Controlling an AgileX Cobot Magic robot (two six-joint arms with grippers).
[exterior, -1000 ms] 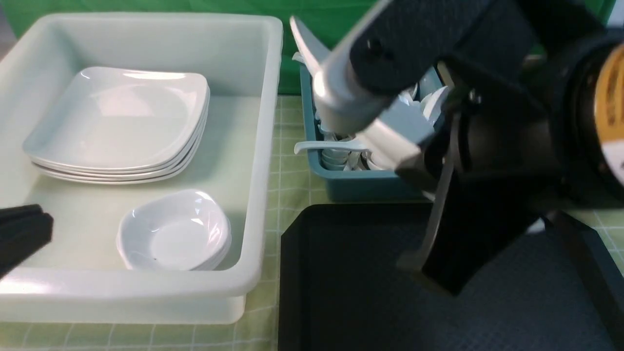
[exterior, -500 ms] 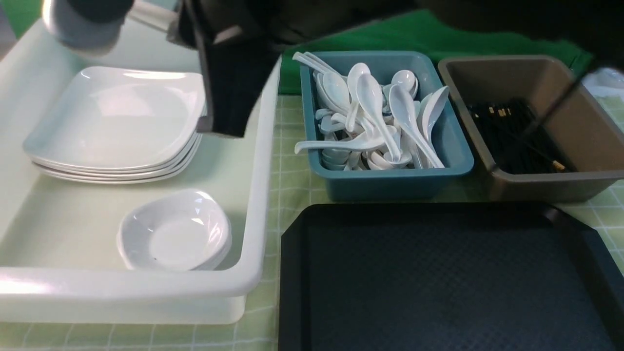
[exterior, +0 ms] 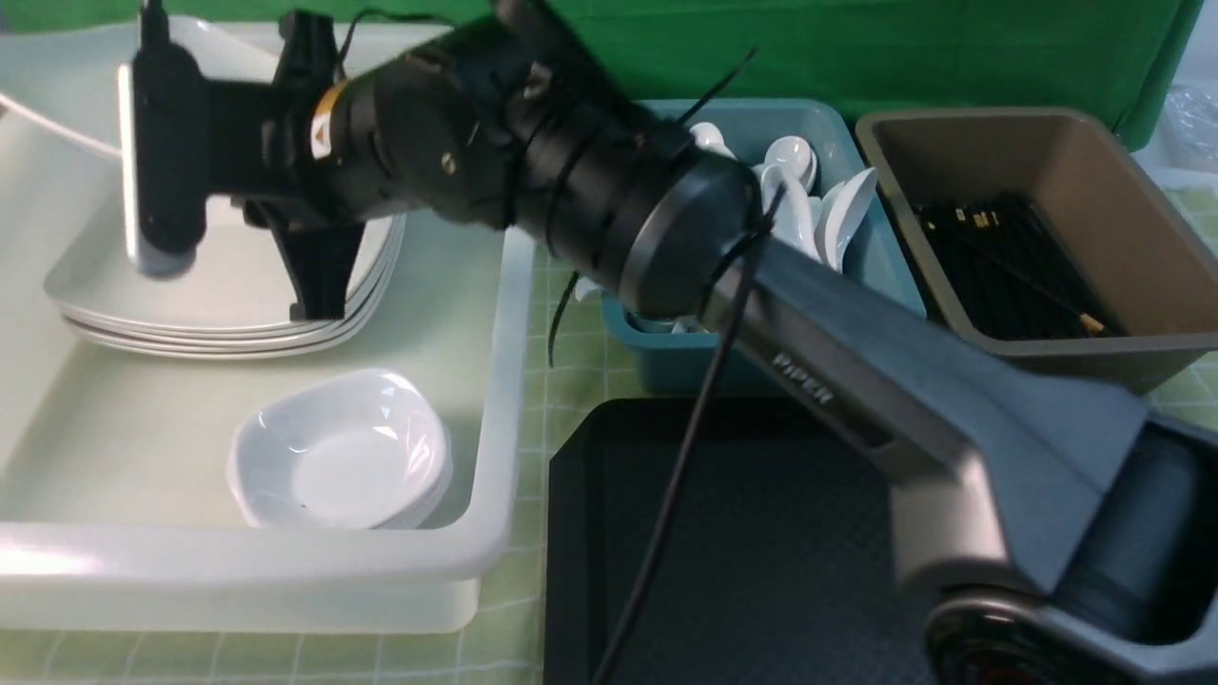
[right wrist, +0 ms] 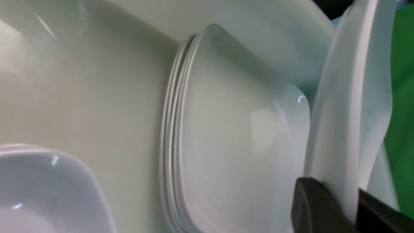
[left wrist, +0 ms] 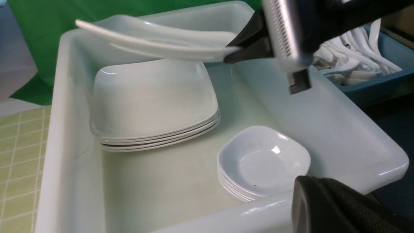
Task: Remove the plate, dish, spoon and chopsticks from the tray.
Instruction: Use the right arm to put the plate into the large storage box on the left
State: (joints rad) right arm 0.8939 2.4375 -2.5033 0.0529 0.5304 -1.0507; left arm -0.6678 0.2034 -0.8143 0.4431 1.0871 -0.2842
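Currently, in the front view, the right arm (exterior: 856, 381) is stretched across the black tray (exterior: 761, 571) and over the white tub (exterior: 495, 381), which stands just beside the tray. The plate (exterior: 67, 95) is held in the air above the tub's far half, clear of the tray. Inside the tub, a stack of plates (exterior: 190, 295) is set toward the far wall and a stack of small dishes (exterior: 343, 457) near the front wall. To the right of the tub, white spoons (exterior: 818, 200) are piled in a blue bin (exterior: 685, 366), and black chopsticks (exterior: 1009, 276) are laid in a brown bin (exterior: 1094, 143).

In the left wrist view, the right gripper (left wrist: 237, 53) is seen clamped on the plate's edge, with the plate tilted over the stack of plates. The left gripper (left wrist: 323, 197) is closed, at the tub's near rim.

In the right wrist view, the plate's rim is pinched between both fingers (right wrist: 310, 207), above the tub's stacks.
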